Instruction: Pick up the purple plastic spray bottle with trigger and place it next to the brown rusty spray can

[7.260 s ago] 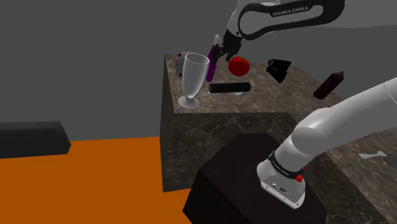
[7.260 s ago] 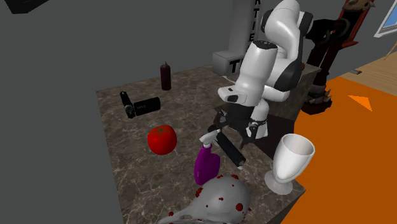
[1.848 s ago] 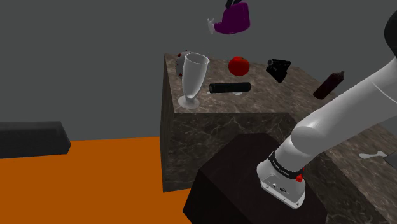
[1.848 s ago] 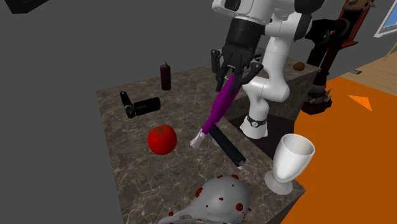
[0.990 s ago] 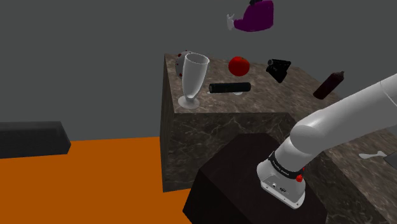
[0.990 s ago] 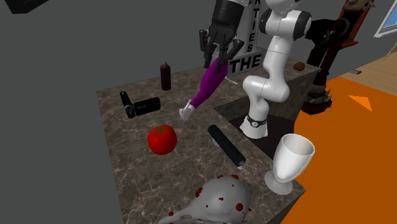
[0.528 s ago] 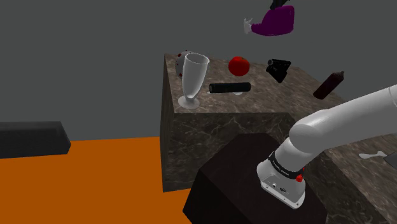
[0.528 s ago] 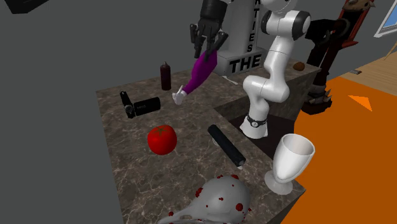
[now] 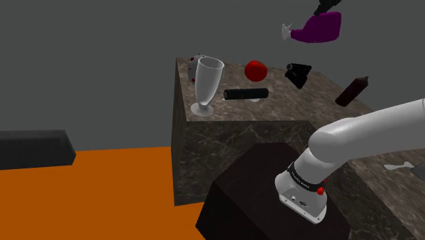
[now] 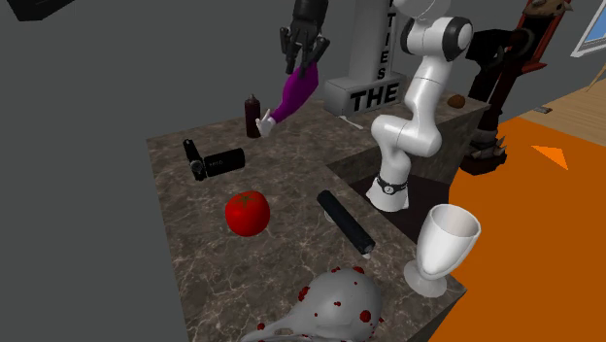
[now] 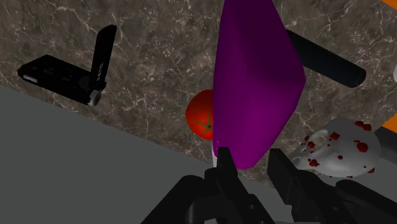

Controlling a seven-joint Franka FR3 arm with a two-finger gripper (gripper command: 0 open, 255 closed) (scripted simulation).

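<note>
Aloft, purple spray bottle (image 10: 297,93) clamped in gripper (image 10: 302,66), long axis slanted, white nozzle lowermost, seemingly near brown can (image 10: 252,109).

White arm (image 10: 420,92) stands upright from its base at right of center in the second exterior view, with a dark joint near the top edge. The upper links run out of frame. The gripper (image 10: 299,68) comes down from the top edge, left of the arm, pointing downward with a slight tilt. It is clamped on the purple spray bottle (image 10: 295,95), which hangs under it in the air.

Shoulder view: base flange (image 9: 302,196) at lower right, with a white link sweeping up to the right edge. The black gripper tip is at the top edge, right of center.

Wrist view: both black fingers (image 11: 284,175) at bottom center, the bottle's near end between them.
</note>
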